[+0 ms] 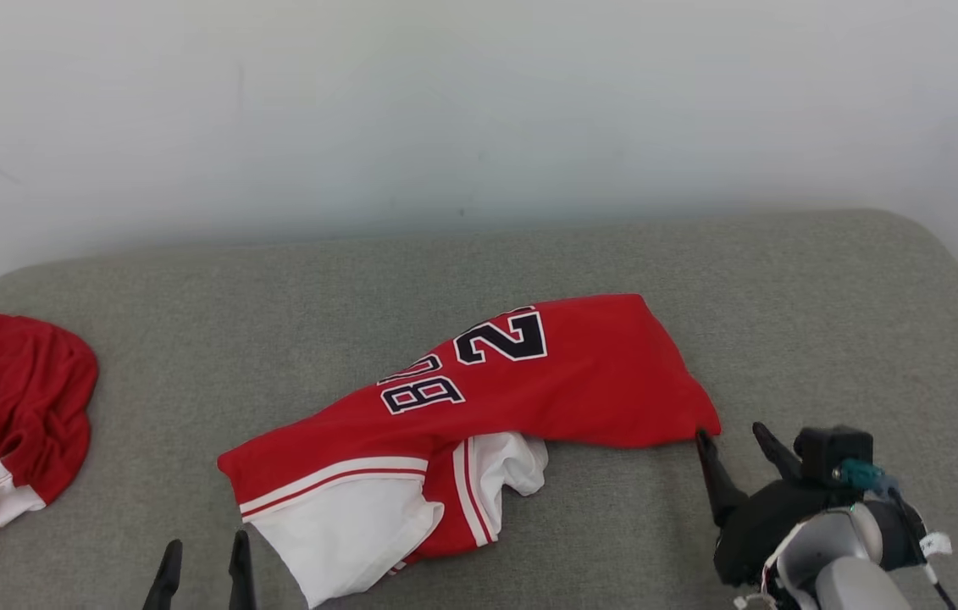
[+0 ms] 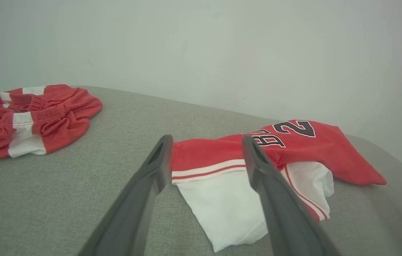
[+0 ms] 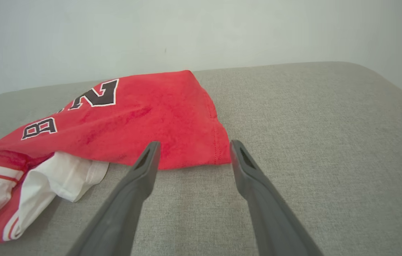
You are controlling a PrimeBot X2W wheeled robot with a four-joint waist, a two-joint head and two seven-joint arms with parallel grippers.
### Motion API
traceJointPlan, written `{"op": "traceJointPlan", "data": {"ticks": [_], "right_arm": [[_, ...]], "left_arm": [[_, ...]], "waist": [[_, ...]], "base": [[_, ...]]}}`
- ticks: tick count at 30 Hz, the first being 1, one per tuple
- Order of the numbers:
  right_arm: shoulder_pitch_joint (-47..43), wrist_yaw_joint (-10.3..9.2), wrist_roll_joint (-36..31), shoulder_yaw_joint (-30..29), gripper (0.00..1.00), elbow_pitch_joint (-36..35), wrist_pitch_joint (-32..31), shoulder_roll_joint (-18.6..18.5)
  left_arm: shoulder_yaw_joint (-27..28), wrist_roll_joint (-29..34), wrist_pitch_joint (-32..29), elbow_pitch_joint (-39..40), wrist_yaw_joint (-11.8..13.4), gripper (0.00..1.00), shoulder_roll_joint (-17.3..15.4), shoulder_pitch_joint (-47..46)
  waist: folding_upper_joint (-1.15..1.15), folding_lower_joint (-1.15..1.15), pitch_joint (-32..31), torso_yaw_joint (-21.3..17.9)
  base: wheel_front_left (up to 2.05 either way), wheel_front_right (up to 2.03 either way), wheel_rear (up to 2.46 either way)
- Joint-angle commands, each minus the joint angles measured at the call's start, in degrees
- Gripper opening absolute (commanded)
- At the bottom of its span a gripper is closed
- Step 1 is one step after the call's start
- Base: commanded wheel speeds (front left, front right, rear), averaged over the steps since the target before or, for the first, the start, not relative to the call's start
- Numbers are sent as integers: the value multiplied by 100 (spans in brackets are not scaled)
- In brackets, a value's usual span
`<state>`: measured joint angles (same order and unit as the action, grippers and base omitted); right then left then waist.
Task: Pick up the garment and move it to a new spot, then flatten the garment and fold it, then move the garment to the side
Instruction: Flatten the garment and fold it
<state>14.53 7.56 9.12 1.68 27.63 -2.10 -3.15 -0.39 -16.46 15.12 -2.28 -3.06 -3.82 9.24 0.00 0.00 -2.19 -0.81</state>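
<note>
Pale blank wall [image 1: 479,102] across the back, and in front of it a big grey fabric-covered surface [image 1: 783,280] with rounded far corners. The garment [image 1: 580,381] is a red jersey with black-and-white lettering. It lies rumpled about mid-surface, running from far right down to near left, with white panels and red-white stripes bunched at its near end. Not flat at all: one white bit is tucked under the red part. Way over at the left edge, well apart from it, sits a second red-and-white garment [image 1: 13,415] in a scrunched heap.

The right gripper [image 1: 730,430] is at the near right with its fingers spread wide and nothing between them, tips just beside the jersey's right corner. The left gripper [image 1: 206,540] sits at the near edge, also spread and holding nothing, just left of the white hem.
</note>
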Motion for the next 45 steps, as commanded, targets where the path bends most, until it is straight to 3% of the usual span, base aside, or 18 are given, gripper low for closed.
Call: {"op": "traceJointPlan", "data": {"ticks": [1, 13, 24, 25, 26, 27, 29, 32, 39, 45], "right_arm": [[141, -15, -18, -44, 100, 129, -101, -86], [1824, -14, 103, -619, 100, 2102, -1122, -570], [2263, -14, 717, -134, 100, 2678, -1271, -576], [2242, -14, 762, -53, 93, 2684, -1257, -581], [2222, -14, 803, 30, 79, 2673, -1227, -600], [2201, -14, 872, 102, 39, 2647, -1176, -610], [2173, -14, 908, 255, 7, 2600, -1042, -707], [2179, -14, 962, 382, 0, 2560, -912, -757], [2032, -14, 1053, 721, 0, 2271, -486, -897], [1485, -15, 1202, 737, 0, 1451, -492, -982]], "left_arm": [[-8, 58, 4, -19, -17, 100, 20, -74], [-306, 193, 4, 16, -199, 100, 34, -436], [-256, 229, 4, -11, -250, 100, 47, -755], [-238, 231, 4, -21, -253, 100, 49, -768], [-223, 230, 4, -26, -255, 100, 52, -775], [-209, 228, 4, -33, -258, 100, 53, -778], [-181, 223, 4, -50, -261, 100, 55, -777], [-153, 222, 4, -66, -265, 100, 57, -764], [-101, 181, 4, -132, -279, 100, 70, -674], [-28, 159, 4, -164, -249, 100, 76, -515]], "waist": [[0, 0, 107, 117], [0, 0, 749, 638], [0, 0, 1103, 707], [0, 0, 1093, 691], [0, 0, 1084, 675], [0, 0, 1070, 655], [0, 0, 1036, 614], [0, 0, 995, 570], [0, 0, 756, 425], [0, 0, 494, 294]], "base": [[0, 0, 0], [0, 0, 0], [0, 0, 0], [0, 0, 0], [0, 0, 0], [0, 0, 0], [0, 0, 0], [0, 0, 0], [0, 0, 0], [0, 0, 0]]}}
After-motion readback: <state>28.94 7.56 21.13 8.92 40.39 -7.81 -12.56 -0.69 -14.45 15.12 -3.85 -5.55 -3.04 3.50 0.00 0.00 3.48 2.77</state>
